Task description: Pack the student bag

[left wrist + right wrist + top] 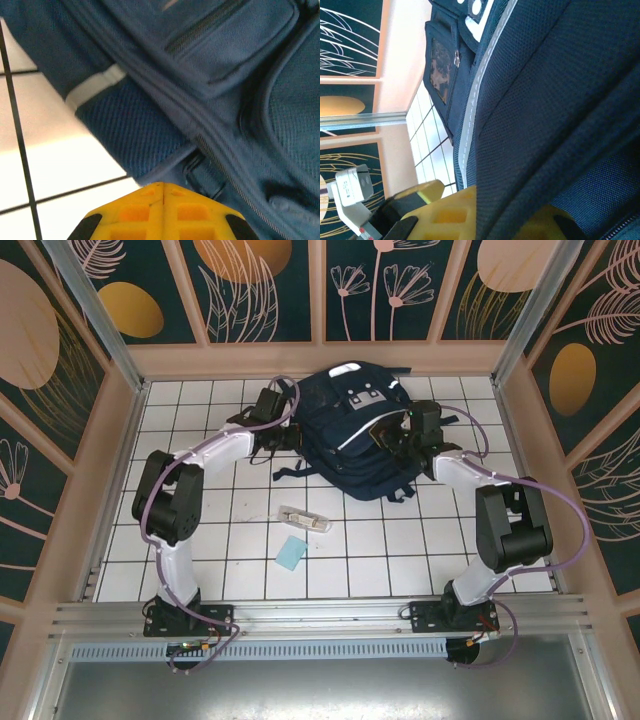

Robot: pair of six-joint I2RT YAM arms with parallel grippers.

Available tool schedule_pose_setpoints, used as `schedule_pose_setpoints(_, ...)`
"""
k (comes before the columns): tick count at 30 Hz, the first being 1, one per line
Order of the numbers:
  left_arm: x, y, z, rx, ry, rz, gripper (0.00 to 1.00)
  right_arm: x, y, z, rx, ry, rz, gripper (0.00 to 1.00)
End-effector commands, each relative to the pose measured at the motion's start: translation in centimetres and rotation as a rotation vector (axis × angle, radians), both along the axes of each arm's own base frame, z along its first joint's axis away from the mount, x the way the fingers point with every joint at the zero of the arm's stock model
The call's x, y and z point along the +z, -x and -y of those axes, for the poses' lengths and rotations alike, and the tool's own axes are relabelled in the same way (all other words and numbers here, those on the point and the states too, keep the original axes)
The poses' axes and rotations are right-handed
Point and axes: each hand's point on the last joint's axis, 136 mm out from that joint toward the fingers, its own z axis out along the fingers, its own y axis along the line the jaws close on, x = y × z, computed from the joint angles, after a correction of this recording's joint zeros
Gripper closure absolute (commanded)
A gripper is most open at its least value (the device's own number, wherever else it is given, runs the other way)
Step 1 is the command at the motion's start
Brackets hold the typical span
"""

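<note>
**A:** The backpack [345, 440] is lying flat on the tiled table [200, 550], and both arms are at it, one on each flank.

**B:** Left gripper [162, 189] first. Its yellow fingers are pressed tip to tip with nothing between them. The bag's side panel sits just beyond the tips, and the zip [225, 175] runs off ahead and to their right.

**A:** And the right gripper [400, 440]?

**B:** All but closed too, but on its wrist camera a thick fold of navy cloth runs between the fingers [445, 215]. I read that as a pinch on the bag itself. The white stripe [470, 125] is just left of that fold.

**A:** How will a bag like this handle?

**B:** Soft and floppy, I'd say. With woven cloth and padded panels, it'll sag and fold rather than keep a shape. It's probably bulky more than heavy, though I can't tell what's inside.

**A:** So where do you take hold?

**B:** A seam, a padded edge or a zip pull, something that bunches between closed fingers. A flat panel would just slide away. My call would be one side pinning while the other draws the zip.

**A:** The clear pencil case [305, 521] and the little blue square [291, 553] lie well behind both sets of fingers, toward the arm bases.

**B:** Those are waiting to go in, I'd guess. I see no open mouth on the bag yet.
</note>
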Motion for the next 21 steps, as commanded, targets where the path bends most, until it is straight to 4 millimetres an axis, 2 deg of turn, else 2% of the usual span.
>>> schedule_pose_setpoints(1, 0.9, -0.6, 0.2, 0.021, 0.033, 0.007, 1.00, 2.3, 0.2, -0.5, 0.050, -0.009, 0.074, 0.84)
schedule_pose_setpoints(3, 1.8, -0.5, -0.3, 0.038, 0.026, 0.024, 1.00, 2.3, 0.6, -0.9, 0.080, 0.006, 0.068, 0.51)
schedule_pose_setpoints(5, 2.3, 0.0, -1.1, 0.066, 0.008, 0.034, 0.83, 2.6, 1.6, -1.4, 0.118, 0.041, 0.070, 0.28)
schedule_pose_setpoints(6, 2.7, 0.3, -1.6, 0.081, 0.005, 0.045, 0.78, 2.6, 2.3, -1.5, 0.143, 0.073, 0.064, 0.22)
schedule_pose_setpoints(8, 3.2, 0.9, -2.5, 0.116, -0.008, 0.063, 0.61, 2.6, 4.0, -1.7, 0.205, 0.144, 0.066, 0.21)
schedule_pose_setpoints(10, 3.9, 1.2, -3.4, 0.145, -0.012, 0.086, 0.56, 2.5, 6.0, -2.2, 0.283, 0.228, 0.072, 0.21)
schedule_pose_setpoints(11, 4.2, 1.4, -3.7, 0.162, -0.014, 0.097, 0.51, 2.5, 7.1, -2.6, 0.327, 0.272, 0.083, 0.21)
schedule_pose_setpoints(14, 5.1, 1.7, -5.0, 0.215, -0.019, 0.124, 0.15, 2.3, 10.1, -4.5, 0.454, 0.357, 0.108, 0.23)
schedule_pose_setpoints(15, 4.7, 1.7, -5.5, 0.235, -0.030, 0.121, 0.02, 2.4, 10.9, -5.5, 0.503, 0.370, 0.131, 0.23)
schedule_pose_setpoints(16, 6.0, 1.9, -5.9, 0.250, -0.019, 0.150, 0.01, 2.3, 11.4, -6.3, 0.538, 0.385, 0.146, 0.24)
schedule_pose_setpoints(19, 7.0, 2.1, -7.7, 0.314, -0.025, 0.187, 0.01, 1.2, 12.8, -9.3, 0.681, 0.452, 0.185, 0.23)
schedule_pose_setpoints(21, 7.4, 2.3, -9.1, 0.351, -0.020, 0.196, 0.02, -0.4, 13.3, -11.4, 0.788, 0.530, 0.182, 0.24)
